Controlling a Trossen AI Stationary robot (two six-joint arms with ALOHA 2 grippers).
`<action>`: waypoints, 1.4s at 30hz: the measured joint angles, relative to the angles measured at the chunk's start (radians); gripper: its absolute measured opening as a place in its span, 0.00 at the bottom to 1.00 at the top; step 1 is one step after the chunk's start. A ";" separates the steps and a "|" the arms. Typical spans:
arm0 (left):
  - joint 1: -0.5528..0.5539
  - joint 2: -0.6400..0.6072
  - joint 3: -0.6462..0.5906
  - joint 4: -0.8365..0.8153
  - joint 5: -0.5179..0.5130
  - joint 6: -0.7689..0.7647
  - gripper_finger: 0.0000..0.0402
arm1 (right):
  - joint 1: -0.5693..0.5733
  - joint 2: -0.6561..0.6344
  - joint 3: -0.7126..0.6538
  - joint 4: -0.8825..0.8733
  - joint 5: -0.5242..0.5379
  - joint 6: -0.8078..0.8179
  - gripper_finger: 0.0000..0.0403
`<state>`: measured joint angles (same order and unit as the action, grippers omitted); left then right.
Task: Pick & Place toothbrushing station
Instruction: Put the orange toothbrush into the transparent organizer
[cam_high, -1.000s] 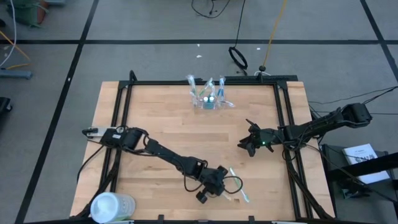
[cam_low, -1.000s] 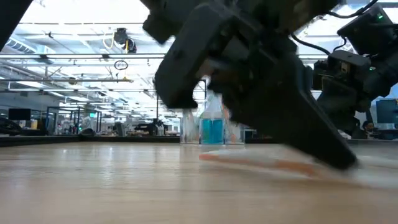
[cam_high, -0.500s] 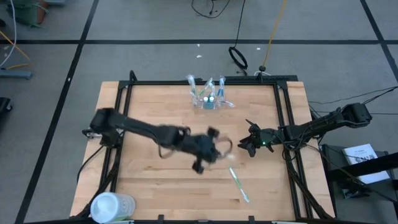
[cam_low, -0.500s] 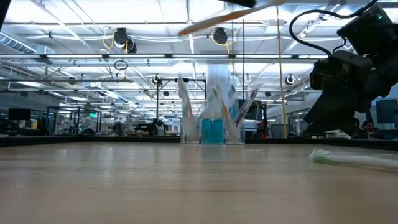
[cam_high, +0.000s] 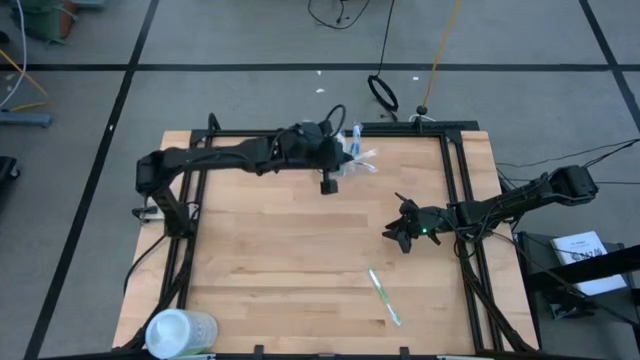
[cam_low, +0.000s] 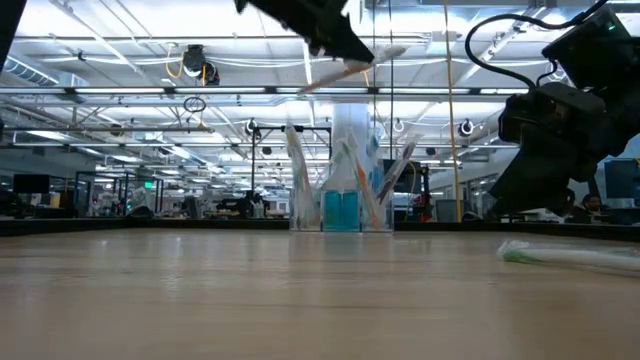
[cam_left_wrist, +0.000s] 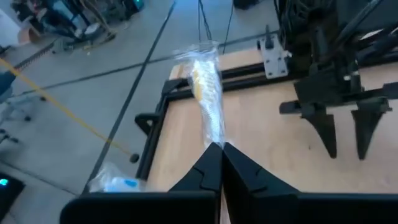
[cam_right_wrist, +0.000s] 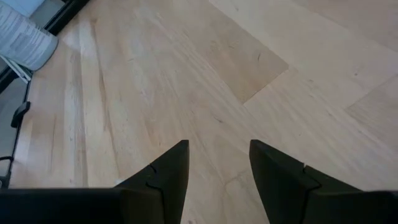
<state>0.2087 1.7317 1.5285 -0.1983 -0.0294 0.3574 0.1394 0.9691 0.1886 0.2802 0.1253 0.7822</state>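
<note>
Left gripper (cam_left_wrist: 221, 149) clamped on wrapped toothbrush (cam_left_wrist: 208, 99) above clear cup (cam_low: 345, 175), right gripper (cam_right_wrist: 214, 163) partly open mid-table, second toothbrush (cam_high: 383, 296) lying near front edge

arms: you see two dark, slim, jointed arms, left arm (cam_high: 230, 157) and right arm (cam_high: 500, 207)
cables: black loops along both
light: small green dot on the right arm
fingers: dark, tapered (cam_right_wrist: 165, 174)

The wooden table (cam_high: 270, 240) bears a clear cup (cam_low: 340, 190), a wrapped toothbrush (cam_high: 383, 296) — and a whitish container (cam_high: 180, 331).
</note>
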 joint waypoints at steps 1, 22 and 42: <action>0.016 0.001 -0.028 0.043 0.011 0.009 0.01 | 0.000 0.000 0.000 0.000 0.000 -0.010 0.40; 0.164 -0.094 -0.726 1.304 0.031 -0.258 0.01 | -0.028 -0.001 0.000 0.008 0.001 -0.056 0.40; 0.111 0.013 -0.949 1.566 -0.187 -0.281 0.01 | -0.029 -0.001 0.000 0.030 0.003 -0.010 0.40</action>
<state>0.3199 1.7443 0.5797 1.3672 -0.2161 0.0764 0.1108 0.9684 0.1886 0.3103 0.1287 0.7723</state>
